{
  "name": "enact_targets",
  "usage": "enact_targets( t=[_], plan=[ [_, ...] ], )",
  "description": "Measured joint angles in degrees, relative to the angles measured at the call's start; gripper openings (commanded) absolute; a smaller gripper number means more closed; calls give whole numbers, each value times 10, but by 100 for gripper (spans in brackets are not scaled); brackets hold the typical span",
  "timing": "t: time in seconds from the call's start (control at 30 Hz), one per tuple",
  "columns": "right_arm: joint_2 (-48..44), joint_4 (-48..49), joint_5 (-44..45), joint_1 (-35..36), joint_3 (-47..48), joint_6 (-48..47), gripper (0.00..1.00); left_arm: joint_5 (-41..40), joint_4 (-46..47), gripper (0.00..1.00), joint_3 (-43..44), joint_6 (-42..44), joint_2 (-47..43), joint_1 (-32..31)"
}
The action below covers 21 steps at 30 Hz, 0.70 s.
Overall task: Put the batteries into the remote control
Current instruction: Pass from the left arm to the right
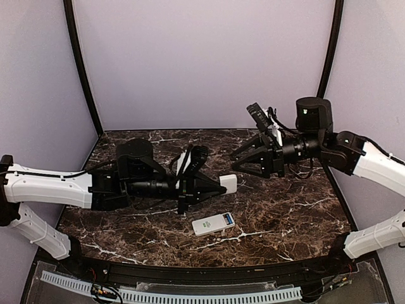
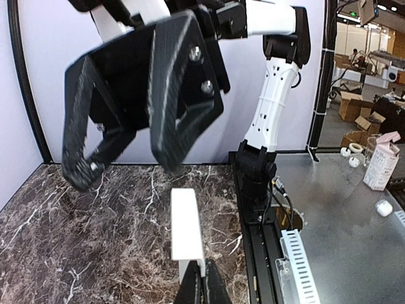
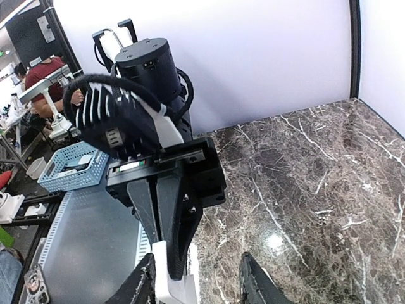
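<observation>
A white remote (image 1: 214, 224) lies flat on dark marble, lower centre of the overhead frame, angled slightly up to the right, blue at its right end.

There is one small white rectangular plastic remote control (image 1: 214, 224), one small flat white plastic plate (image 1: 228, 183) and one dark brown, white-veined marble table (image 1: 285, 215). Two white-and-black robot arms, the left arm (image 1: 47, 187) and the right arm (image 1: 380, 166), carry two black two-finger grippers, the left gripper (image 1: 218, 187) and the right gripper (image 1: 234, 161). One blue patch (image 1: 228, 219) on the remote is too small to identify.
</observation>
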Motion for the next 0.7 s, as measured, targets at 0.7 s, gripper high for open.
enact_targets(
  t=[0.7],
  plan=[
    [-62, 146, -27, 12, -138, 81, 24, 26, 107, 0, -7, -107, 4, 3]
  ],
)
